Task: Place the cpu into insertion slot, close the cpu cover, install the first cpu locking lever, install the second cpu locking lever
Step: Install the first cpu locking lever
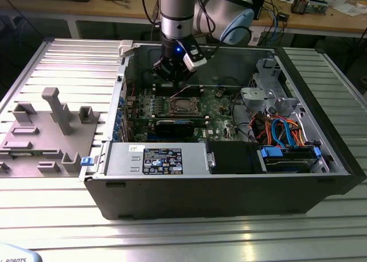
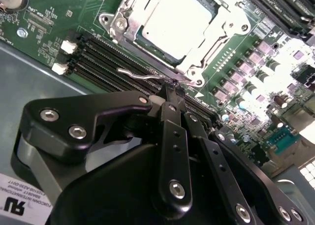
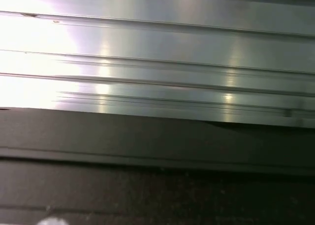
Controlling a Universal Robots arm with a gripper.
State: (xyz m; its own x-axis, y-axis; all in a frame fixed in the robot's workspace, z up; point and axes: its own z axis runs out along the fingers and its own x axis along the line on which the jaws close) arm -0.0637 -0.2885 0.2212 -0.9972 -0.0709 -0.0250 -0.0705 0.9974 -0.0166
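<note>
Second wrist view: black gripper had its jaws pressed together at the thin silver wire locking lever, just beside the silvery metal cpu cover closed over the dull silver-grey square cpu in its socket.

Pretty evenly lit outside; harsh glare blowing out the cpu in the second wrist view, washed-out shine on ribbed metal, soft focus up close
</note>
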